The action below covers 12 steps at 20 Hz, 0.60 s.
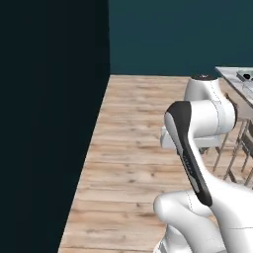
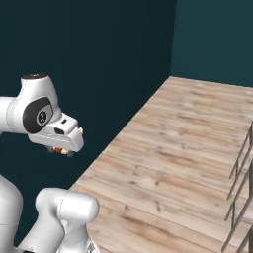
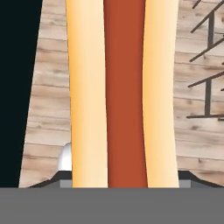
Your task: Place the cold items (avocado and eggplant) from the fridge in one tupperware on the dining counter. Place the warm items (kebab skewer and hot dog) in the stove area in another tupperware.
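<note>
The hot dog [image 3: 124, 94] is being held in the gripper [image 3: 124, 181], jaws closed against its two bun sides; in the hand view it is running lengthwise straight out from between the fingertips, red sausage centred between pale bun halves, and blocking most of what lies ahead. In the right base view a small orange-red bit of it is seen under the hand [image 2: 62, 141], which is being carried high over the wooden floor [image 2: 188, 148].

Edges: a dark wall [image 2: 99, 64] is being passed close on the hand's far side, its base line meeting the floor planks just beyond the gripper. On the opposite side, dark metal chair legs [image 3: 210, 65] are seen past the hot dog, well apart from it. In the left base view a counter corner [image 1: 237, 79] is sitting above those legs.

Open room: between wall and chair legs a wide strip of bare floor is being left, running to the teal back wall [image 1: 173, 34].
</note>
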Available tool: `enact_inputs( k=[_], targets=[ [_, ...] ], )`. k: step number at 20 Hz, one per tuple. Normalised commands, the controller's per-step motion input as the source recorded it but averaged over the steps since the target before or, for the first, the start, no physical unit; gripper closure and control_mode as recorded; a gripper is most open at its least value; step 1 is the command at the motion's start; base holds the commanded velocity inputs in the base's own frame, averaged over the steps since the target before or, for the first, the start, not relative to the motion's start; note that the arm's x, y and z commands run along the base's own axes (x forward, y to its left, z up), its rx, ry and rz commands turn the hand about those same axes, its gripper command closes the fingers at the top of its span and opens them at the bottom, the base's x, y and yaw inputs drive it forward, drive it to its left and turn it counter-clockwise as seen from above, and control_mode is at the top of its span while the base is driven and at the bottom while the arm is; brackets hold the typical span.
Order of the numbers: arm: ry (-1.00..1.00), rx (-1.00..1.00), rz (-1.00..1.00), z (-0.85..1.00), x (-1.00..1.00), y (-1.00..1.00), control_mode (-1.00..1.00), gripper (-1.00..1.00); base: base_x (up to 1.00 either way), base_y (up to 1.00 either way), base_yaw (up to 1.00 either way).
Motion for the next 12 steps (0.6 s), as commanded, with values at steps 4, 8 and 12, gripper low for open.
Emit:
enact_inputs(
  k=[4, 8, 12],
  targets=[
    [0.0, 0.0, 0.0, 0.0, 0.0, 0.0, 1.0, 1.0, 1.0, 0.14, -0.46],
    [0.0, 0.0, 0.0, 0.0, 0.0, 0.0, 1.0, 1.0, 1.0, 0.24, -0.52],
    [0.0, 0.0, 0.0, 0.0, 0.0, 0.0, 1.0, 1.0, 0.98, 0.42, -0.65]
  ],
)
